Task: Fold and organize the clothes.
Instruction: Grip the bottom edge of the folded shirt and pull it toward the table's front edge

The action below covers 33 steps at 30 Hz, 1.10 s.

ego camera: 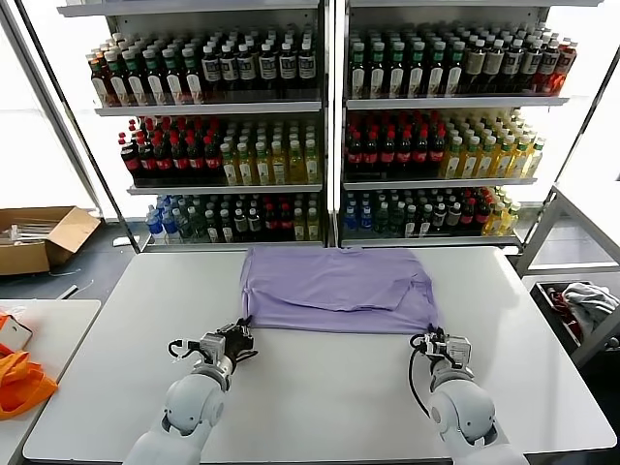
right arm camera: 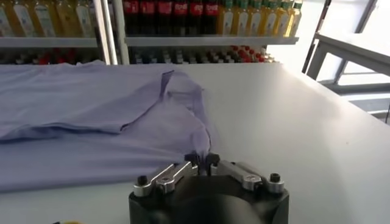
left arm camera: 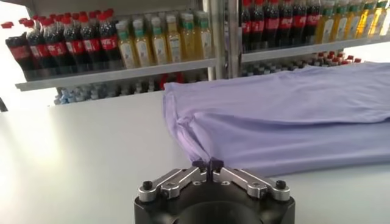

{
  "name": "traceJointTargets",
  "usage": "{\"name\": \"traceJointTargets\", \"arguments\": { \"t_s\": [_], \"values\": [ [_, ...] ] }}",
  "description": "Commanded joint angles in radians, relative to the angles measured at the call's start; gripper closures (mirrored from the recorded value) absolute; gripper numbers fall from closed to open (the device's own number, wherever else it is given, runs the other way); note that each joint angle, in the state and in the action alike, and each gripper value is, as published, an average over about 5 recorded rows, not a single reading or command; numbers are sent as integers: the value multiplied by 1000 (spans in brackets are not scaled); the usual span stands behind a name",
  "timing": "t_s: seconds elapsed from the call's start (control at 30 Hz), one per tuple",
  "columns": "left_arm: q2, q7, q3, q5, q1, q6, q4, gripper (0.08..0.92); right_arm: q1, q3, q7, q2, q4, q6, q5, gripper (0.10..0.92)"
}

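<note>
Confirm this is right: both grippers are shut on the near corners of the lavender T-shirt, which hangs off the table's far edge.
Not quite. The left gripper and right gripper are shut on the lavender T-shirt at its near corners, but it does not hang off the far edge. The head view shows it lying wholly on the white table, flat and partly folded.

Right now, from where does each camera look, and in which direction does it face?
Head view: from the robot's head, forward and down at the white table, the lavender T-shirt and drink shelves; shows both arms, left hand, right hand.
Left wrist view: behind the left hand, shut on the shirt's near corner.
Right wrist view: behind the right hand, shut on the other near corner.
All three share the shirt, table and shelves.
</note>
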Motion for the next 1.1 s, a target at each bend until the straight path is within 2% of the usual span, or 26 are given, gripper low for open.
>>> {"name": "traceJointTargets", "arguments": {
  "t_s": [0.03,0.37,0.57,0.7,0.93,1.1],
  "values": [
    [12,-2,-5,5,50,-6,-54,908,-37,26,-6,-2,48,12,15,906],
    [44,-10,-36,42,278,-36,-339,908,-166,29,22,2,342,-5,8,917],
    [83,-17,-84,52,407,-32,-480,908,-280,6,33,1,446,-5,-39,917],
    [102,-18,-120,71,487,-42,-507,908,-375,-3,52,-11,457,-2,-84,917],
    [81,-17,-157,128,627,-76,-542,908,-542,47,91,-52,507,30,-93,917],
    [78,-17,-154,176,667,-88,-530,908,-576,58,103,-69,519,42,-107,917]
  ]
}}
